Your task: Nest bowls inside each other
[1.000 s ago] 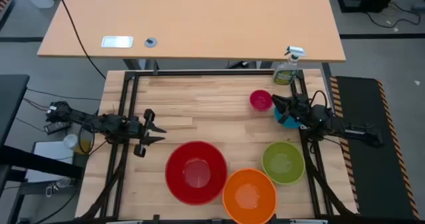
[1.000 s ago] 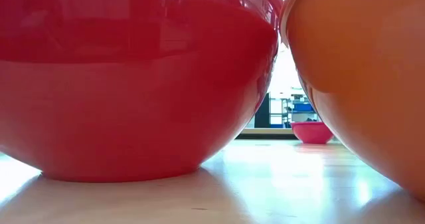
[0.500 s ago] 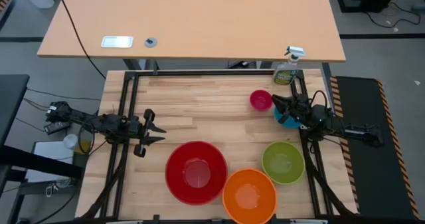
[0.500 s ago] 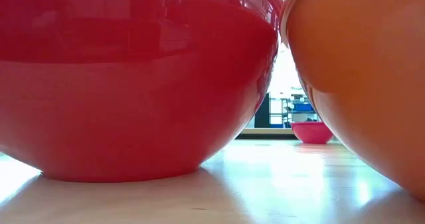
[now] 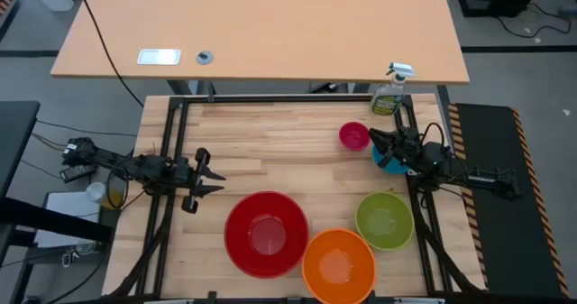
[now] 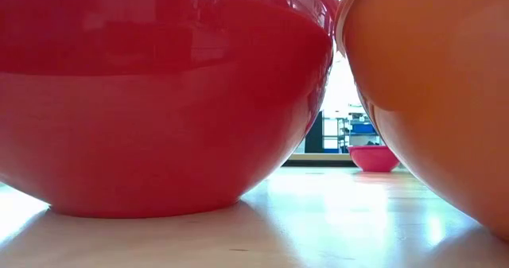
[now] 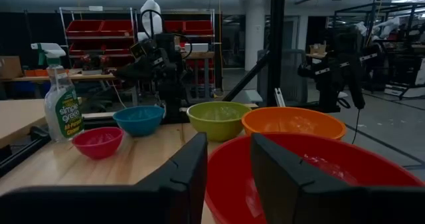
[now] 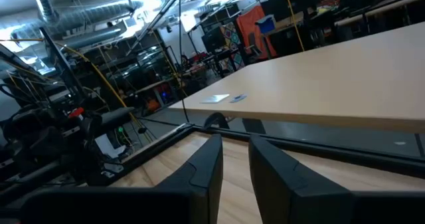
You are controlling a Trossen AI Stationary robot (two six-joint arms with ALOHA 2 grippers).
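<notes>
Five bowls stand upright on their bases on the wooden table: red (image 5: 266, 234) and orange (image 5: 338, 263) at the near edge, lime green (image 5: 385, 220) to the right, and pink (image 5: 353, 136) and blue (image 5: 388, 166) farther back. My right gripper (image 5: 375, 142) hovers level above the blue bowl's far rim and partly hides the bowl. Its fingers are drawn together to a narrow slit with nothing in it. At the table's left edge my left gripper (image 5: 222, 181) is raised, pointing level toward the bowls, partly open and holding nothing. The red bowl (image 7: 332, 177) is just ahead of it.
A green spray bottle (image 5: 390, 92) stands at the table's far right corner, behind the pink bowl. A larger tan table (image 5: 261, 29) lies beyond the far edge. The wood is bare at the middle and far left (image 5: 261, 142). The red (image 6: 159, 101) and orange (image 6: 429, 101) bowls fill the low view.
</notes>
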